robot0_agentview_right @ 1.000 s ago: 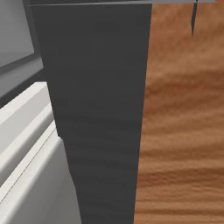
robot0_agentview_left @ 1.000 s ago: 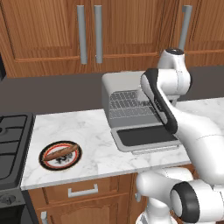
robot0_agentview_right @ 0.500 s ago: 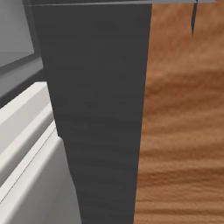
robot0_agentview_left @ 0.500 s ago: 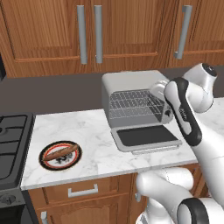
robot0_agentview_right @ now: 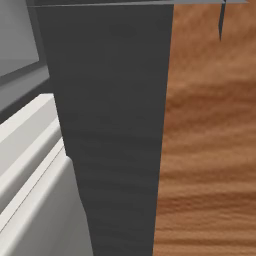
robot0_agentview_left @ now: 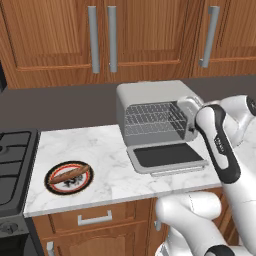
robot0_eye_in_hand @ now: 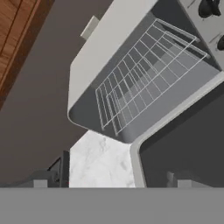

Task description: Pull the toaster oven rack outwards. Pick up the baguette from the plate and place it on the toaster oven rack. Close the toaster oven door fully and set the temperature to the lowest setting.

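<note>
The toaster oven point(robot0_agentview_left: 152, 100) is a boxy light-grey unit with rounded corners, standing on the white marble counter point(robot0_agentview_left: 95, 150) against the dark backsplash. Its door point(robot0_agentview_left: 167, 156) lies folded down flat in front, showing a large dark glass pane in a grey frame. Inside the cavity sits the toaster oven rack point(robot0_agentview_left: 152, 119), a thin silver wire grid spanning the opening; from the hand view the rack point(robot0_eye_in_hand: 140, 78) shows its fine parallel wires and raised back edge. 2 dark knobs point(robot0_eye_in_hand: 209, 8) sit on the front panel. The gripper point(robot0_eye_in_hand: 116, 177) hangs near the oven's front, jaws spread wide and holding nothing. Well apart to the left, the baguette point(robot0_agentview_left: 70, 174), slim and golden-brown, lies across the red-and-black-rimmed plate point(robot0_agentview_left: 54, 185).
</note>
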